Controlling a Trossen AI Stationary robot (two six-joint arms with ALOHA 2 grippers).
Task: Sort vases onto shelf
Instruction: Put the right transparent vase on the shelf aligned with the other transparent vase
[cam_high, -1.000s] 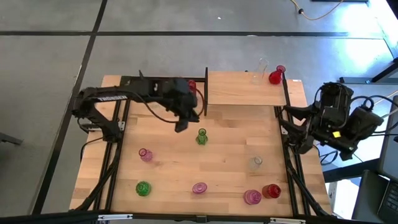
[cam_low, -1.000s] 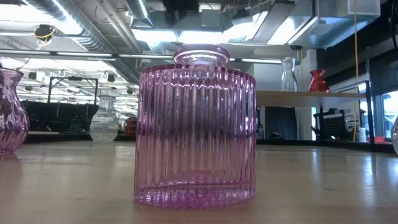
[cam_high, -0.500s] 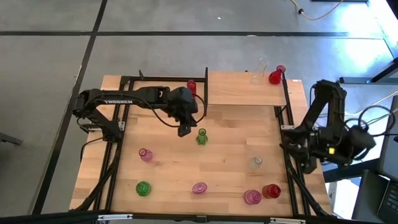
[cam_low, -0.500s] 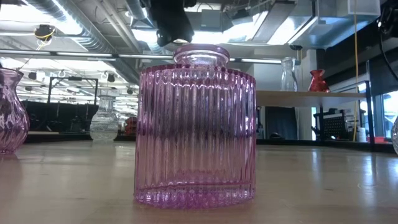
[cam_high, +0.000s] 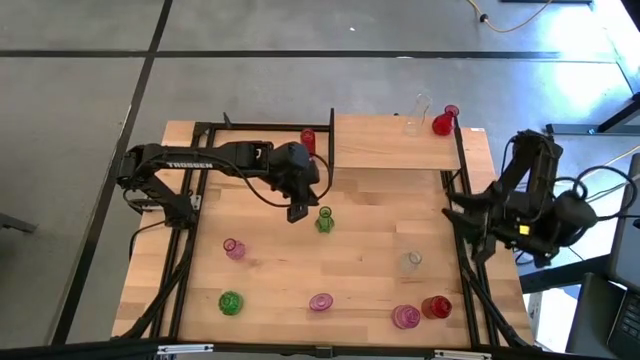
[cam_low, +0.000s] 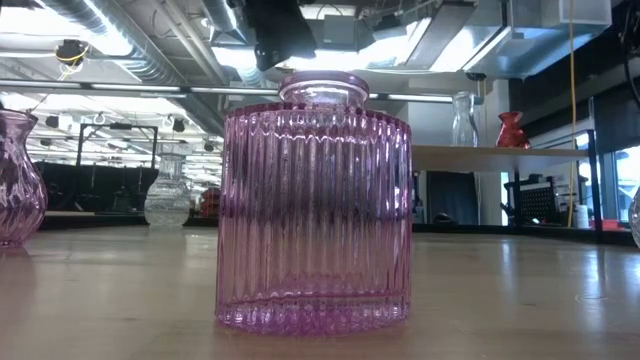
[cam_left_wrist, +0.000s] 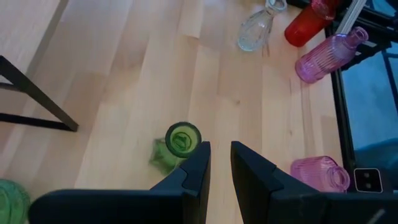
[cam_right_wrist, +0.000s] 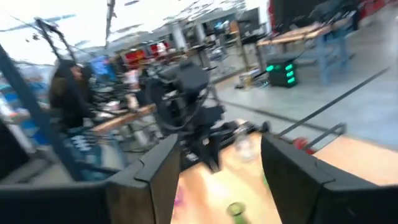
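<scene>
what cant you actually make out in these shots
- Low view: the big pink ribbed vase fills the middle and blocks most of the table behind it.
- High view: the left gripper is too small to tell how its fingers stand.
- Right wrist view: motion blur smears the room and the green vase, which the bottom edge cuts off.
- Left wrist view: another green vase is cut by the corner.

Left arm stretched over desk (cam_high: 260, 290) middle, left tool (cam_high: 297, 212) empty, fingers narrowly apart; right arm folded off desk's right edge, right tool (cam_right_wrist: 208, 180) fingers apart.
</scene>
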